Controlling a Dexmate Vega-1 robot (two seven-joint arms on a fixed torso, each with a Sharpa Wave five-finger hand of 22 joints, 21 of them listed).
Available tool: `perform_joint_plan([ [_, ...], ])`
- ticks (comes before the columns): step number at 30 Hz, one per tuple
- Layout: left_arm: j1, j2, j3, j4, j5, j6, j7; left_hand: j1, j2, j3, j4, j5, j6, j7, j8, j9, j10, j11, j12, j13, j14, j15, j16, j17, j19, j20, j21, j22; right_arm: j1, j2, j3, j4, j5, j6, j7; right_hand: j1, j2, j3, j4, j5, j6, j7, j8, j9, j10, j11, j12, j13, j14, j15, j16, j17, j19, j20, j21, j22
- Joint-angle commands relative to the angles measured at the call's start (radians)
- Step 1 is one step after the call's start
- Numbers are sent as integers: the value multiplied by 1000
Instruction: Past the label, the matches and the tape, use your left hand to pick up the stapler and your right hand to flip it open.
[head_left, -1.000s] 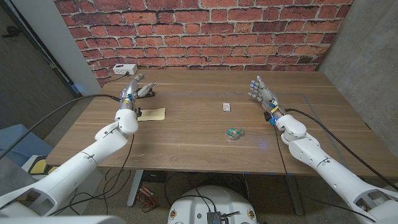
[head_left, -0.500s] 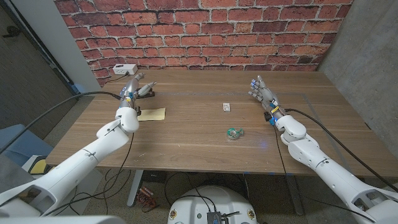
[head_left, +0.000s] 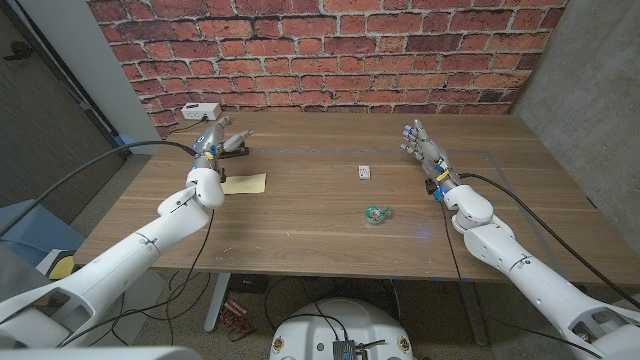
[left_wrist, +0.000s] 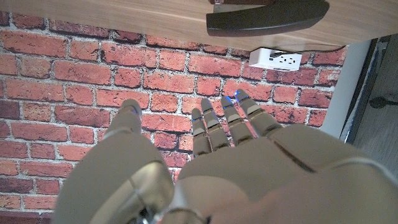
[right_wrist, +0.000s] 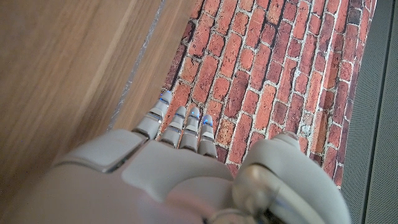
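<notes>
The robot's left hand (head_left: 211, 146) reaches across the wooden table (head_left: 300, 225) toward its far left side, fingers (left_wrist: 214, 127) extended and apart, holding nothing, just short of the black stapler (head_left: 238, 146). The right hand (head_left: 421, 144) hangs open-fingered and empty over the far right. Between them lie a yellow label (head_left: 245, 183), matches (head_left: 364, 172) and tape (head_left: 377, 213).
</notes>
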Motion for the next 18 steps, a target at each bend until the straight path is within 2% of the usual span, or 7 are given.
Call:
perform_joint_plan([
  [1,-36,-6,36,27,30,36,-15,-11,2,-6,0,8,7,-1,6,5,1,-3,6,4,9,-95,6,4,1,-7,5,4,4,-1,-2,-1,-9,5,1,9,-2,-4,-3,-2,11,0,5,1,3,2,2,3,7,-12,7,0,5,0,0,-1],
  [6,-48,-7,47,36,35,42,-26,-10,5,-7,0,9,10,-3,7,6,-1,-3,6,6,16,-97,10,6,1,-7,5,4,5,-1,1,-1,-4,2,1,8,-2,-4,-3,-2,11,-1,5,1,3,4,1,2,7,-12,7,-1,5,1,-1,-1],
  [9,-57,-5,56,44,37,35,-38,14,37,7,-4,13,4,-1,6,8,-4,-4,7,11,15,-96,12,9,0,-3,5,4,5,-4,3,2,2,-1,7,8,-1,-4,-3,-2,11,0,4,1,2,1,0,2,7,-13,6,-1,4,3,-1,-1],
  [10,-61,-5,61,46,42,38,-40,22,49,11,-6,13,4,-8,6,9,-3,-5,8,13,14,-95,13,11,4,-10,7,4,6,-5,3,4,2,1,10,8,-1,-4,-3,-2,11,0,4,1,2,0,0,2,7,-13,6,-1,4,3,-1,-1],
  [13,-79,-9,79,49,56,69,-62,35,61,17,-11,12,4,-10,7,11,-2,-7,9,15,12,-99,13,12,9,-17,8,4,14,-3,4,13,9,0,19,8,-2,-4,-3,-2,10,0,3,1,0,-2,-1,2,6,-14,6,-2,3,5,-1,-1],
  [18,-106,-13,104,51,73,99,-91,34,47,5,-15,6,18,-6,14,14,13,-7,17,21,26,-101,20,14,17,-15,11,3,29,0,2,25,8,5,31,7,-2,-5,-3,-3,8,-3,2,1,-1,-3,-2,2,6,-15,5,-2,3,6,-2,-1],
])
